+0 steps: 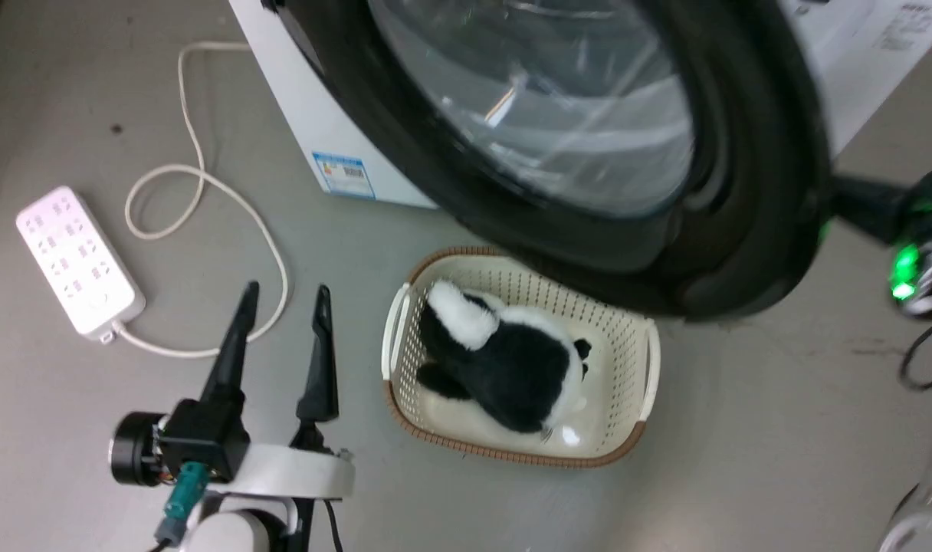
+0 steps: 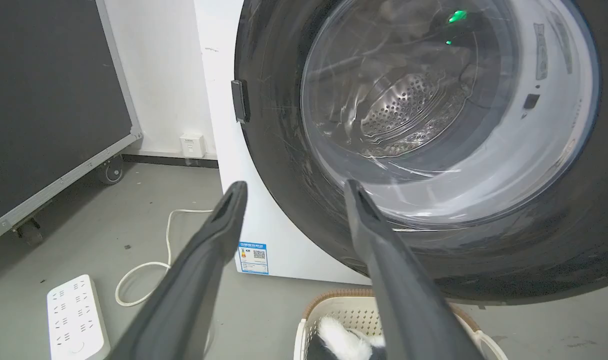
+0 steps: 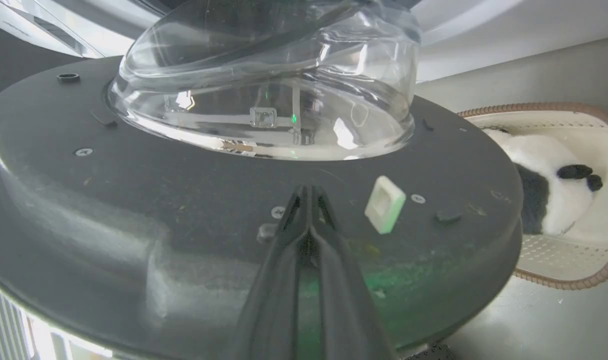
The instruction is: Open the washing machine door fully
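One door (image 1: 749,192) ajar, one basket (image 1: 651,360) at its 6 o'clock. Left gripper (image 1: 287,287) wide, empty; right gripper (image 3: 306,191) pinched together against door.

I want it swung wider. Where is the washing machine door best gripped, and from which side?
Probably the black rim of the washing machine door, beside the latch, approached from the robot's right, edge-on with open jaws: the rim gives a lip, while the glass bowl bulges smooth.

Head view: looked steeply down from high at the floor (image 1: 742,429).
Left wrist view: low, faced the washing machine door (image 2: 274,150) from outside, fairly near.
Right wrist view: very close against its inner side.
Shared: that door and the basket (image 1: 394,330).
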Motion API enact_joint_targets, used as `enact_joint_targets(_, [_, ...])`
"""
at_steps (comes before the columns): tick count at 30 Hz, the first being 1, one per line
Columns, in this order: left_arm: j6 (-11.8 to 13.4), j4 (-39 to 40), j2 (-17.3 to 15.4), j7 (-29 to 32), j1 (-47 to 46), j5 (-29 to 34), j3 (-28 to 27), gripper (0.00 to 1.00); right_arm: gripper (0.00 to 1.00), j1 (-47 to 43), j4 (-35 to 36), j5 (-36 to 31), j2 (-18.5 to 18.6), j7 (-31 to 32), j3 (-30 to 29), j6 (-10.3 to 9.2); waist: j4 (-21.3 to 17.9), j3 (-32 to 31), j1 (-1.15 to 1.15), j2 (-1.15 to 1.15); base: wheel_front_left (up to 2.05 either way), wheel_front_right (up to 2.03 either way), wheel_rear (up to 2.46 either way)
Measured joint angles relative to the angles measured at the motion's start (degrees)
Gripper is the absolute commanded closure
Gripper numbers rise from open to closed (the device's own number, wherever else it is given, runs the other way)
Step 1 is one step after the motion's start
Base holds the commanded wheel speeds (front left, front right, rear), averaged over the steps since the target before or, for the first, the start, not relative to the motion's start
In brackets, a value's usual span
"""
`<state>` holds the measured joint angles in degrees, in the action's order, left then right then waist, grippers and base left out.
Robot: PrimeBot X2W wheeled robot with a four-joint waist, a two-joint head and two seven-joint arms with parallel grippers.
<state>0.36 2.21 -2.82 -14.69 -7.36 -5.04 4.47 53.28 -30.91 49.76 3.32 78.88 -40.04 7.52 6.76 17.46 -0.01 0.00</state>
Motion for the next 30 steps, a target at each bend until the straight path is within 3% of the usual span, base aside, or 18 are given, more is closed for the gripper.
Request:
enact_joint_targets(7, [-1.69,-1.14,0.01,0.0,3.15,1.42,1.65,0.0,1.0,-9.93,-0.92,12.49,0.08,-2.92,14.55,0.0,-0.4,-4.25,0.0,0.0,0.0,0.0,0.0])
enact_joint_targets(16, [-2.6,-1.43,0.01,0.0,7.1,1.3,2.45,0.0,1.0,-20.93,3.47,28.46,-0.1,-10.06,35.22,0.0,-0.03,-7.79,0.0,0.0,0.0,0.0,0.0])
enact_joint_targets(22, [-4.12,-1.76,0.01,0.0,7.53,0.98,3.57,0.0,1.0,-24.77,6.0,33.99,-0.16,-15.44,45.29,0.0,0.62,-8.45,0.01,0.0,0.0,0.0,0.0])
enact_joint_targets(28, [-4.95,-2.2,0.01,0.0,8.64,0.41,3.61,0.0,1.0,-26.84,6.64,35.95,-0.25,-19.47,50.53,0.0,0.94,-9.48,0.0,0.0,0.0,0.0,0.0])
enact_joint_targets(29, [-5.08,-2.19,0.01,0.0,8.64,0.13,3.52,0.0,0.66,-27.02,6.75,35.82,-0.27,-20.35,50.63,0.0,0.94,-9.62,0.01,0.0,0.0,0.0,0.0])
enact_joint_targets(30, [-5.09,-2.22,0.01,0.0,8.64,-0.23,3.41,0.0,0.66,-27.07,6.79,35.26,-0.29,-21.54,50.5,0.0,0.91,-9.85,0.01,0.0,0.0,0.0,0.0])
